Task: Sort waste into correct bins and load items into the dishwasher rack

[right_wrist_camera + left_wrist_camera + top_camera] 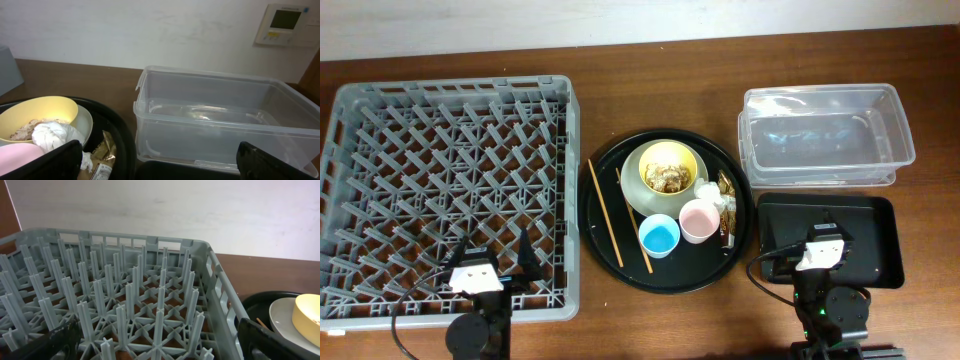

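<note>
The grey dishwasher rack (450, 180) fills the left; my open, empty left gripper (498, 255) hovers over its near edge, also in the left wrist view (160, 347) above the pegs (125, 295). The yellow bowl (685, 160) holds tan food scraps (668, 178) and sits on the pale plate (630, 180). The blue cup (659, 236), pink cup (698, 220), white tissue (723, 205), gold wrapper (726, 228) and two chopsticks (605, 212) share the round tray. My open, empty right gripper (817, 222) is over the shallow black bin (870, 245), before the clear tub (825, 135).
The round black tray (610, 255) sits between the rack and the bins. The right wrist view shows the clear tub (220, 120), bowl (55, 110), tissue (50, 135) and wrapper (102, 152) ahead of the gripper (162, 165). A wall runs behind the table.
</note>
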`<state>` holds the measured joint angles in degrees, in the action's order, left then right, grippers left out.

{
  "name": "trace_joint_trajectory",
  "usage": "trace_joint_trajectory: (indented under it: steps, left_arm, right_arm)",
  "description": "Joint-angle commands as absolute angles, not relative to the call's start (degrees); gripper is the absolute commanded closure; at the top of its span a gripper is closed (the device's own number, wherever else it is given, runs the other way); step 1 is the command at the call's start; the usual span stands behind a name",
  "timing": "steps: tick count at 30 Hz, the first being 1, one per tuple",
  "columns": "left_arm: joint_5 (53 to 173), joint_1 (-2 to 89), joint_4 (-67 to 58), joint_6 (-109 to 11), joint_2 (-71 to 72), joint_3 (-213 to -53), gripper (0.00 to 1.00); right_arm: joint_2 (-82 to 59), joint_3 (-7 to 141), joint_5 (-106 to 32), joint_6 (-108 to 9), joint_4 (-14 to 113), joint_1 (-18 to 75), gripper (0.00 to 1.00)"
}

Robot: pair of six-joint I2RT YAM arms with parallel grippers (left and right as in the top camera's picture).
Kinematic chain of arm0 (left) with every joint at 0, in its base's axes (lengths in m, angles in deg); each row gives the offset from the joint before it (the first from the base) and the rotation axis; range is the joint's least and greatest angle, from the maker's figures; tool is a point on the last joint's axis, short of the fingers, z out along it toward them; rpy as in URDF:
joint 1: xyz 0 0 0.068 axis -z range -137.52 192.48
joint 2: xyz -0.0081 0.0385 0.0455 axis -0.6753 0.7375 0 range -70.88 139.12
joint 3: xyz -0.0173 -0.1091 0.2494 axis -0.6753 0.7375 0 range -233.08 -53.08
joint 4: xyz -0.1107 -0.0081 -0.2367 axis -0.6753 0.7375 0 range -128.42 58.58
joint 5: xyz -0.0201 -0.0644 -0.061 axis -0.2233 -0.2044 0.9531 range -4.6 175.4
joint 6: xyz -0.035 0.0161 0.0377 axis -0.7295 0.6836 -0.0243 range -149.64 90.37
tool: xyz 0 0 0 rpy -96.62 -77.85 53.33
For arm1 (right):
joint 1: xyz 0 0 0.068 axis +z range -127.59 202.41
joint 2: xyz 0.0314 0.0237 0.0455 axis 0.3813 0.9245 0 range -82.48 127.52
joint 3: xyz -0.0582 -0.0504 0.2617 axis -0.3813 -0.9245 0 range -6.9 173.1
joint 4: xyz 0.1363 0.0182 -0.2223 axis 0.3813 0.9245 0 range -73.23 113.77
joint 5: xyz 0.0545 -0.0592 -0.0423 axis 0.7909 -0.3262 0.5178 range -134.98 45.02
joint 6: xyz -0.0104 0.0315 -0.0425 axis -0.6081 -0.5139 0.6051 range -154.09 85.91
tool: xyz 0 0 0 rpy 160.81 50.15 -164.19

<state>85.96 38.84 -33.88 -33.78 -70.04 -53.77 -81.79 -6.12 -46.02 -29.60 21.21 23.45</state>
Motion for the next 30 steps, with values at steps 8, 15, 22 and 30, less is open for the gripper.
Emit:
trace_joint_trajectory:
  steps: [8, 15, 22, 30]
  left_arm:
    - [85.5, 39.1, -33.6, -33.3, -70.5, -53.6, 0.01]
    - [85.5, 39.1, -33.6, -33.3, -70.5, -53.6, 0.01]
    - [85.5, 39.1, -33.6, -33.3, -70.5, -53.6, 0.01]
    - [85.5, 39.1, -33.6, -33.3, -70.5, -53.6, 0.01]
  right_arm:
    - [-82.3, -6.6, -41.4, -33.1, 20.9, 23.1, 0.01]
    - [-82.3, -5.3, -38.0, -51.0, 19.3, 23.1, 0.01]
    - [-71.6, 22.9, -37.0, -49.4, 39.3, 23.1, 0.01]
    - [-35.2, 66.6, -36.6, -49.3, 79.4, 23.1, 0.01]
